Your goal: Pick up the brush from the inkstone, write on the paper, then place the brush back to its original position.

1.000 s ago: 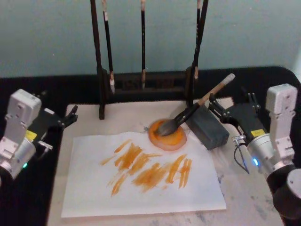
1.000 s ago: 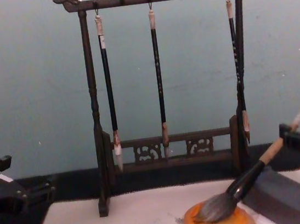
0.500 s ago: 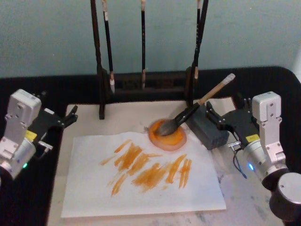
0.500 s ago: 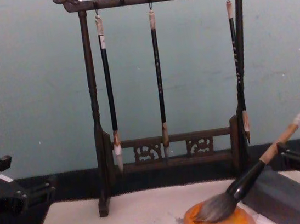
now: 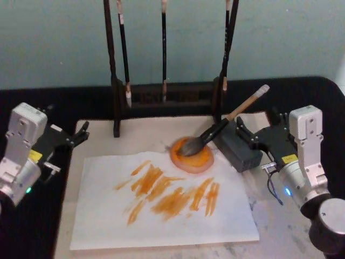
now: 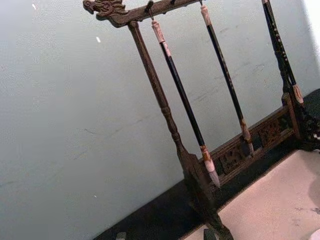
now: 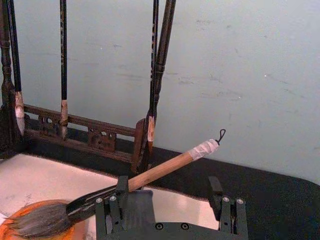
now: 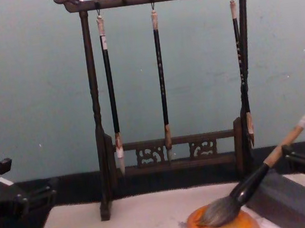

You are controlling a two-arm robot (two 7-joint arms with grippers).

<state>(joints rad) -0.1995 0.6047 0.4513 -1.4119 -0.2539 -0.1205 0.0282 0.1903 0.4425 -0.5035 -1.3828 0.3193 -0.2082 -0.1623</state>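
Our left gripper (image 5: 81, 133) sits parked at the far left corner of the mat (image 5: 145, 132), off the work; its fingers stand open. It leaves the whole left side free.

The paper (image 5: 161, 202) lies flat on the near part of the mat, already streaked with orange strokes across its middle. Its left and near edges run close to the mat's edges (little margin there), while its far right corner reaches right up to the inkstone (image 5: 192, 156).

Behind, the rack (image 8: 162, 79) stands along the far edge with three thin brushes hanging; anything lifted high near the dish has those dangling tips close behind it.

The brush (image 5: 223, 125) is propped: bristles down on the inkstone, ferrule leaning on the grey block (image 5: 237, 144) just right of the dish, handle slanting up and far-right with its white end in the air. That tilt keeps the wet tip over the dish and the handle clear of the mat, easy to grab.

Our right gripper (image 7: 170, 202) is just right of the block, jaws spread and holding nothing; in the wrist view the handle passes beyond the fingers, not between them. To its right is open black table (image 5: 323, 91), so we judge backing off that way is safe.
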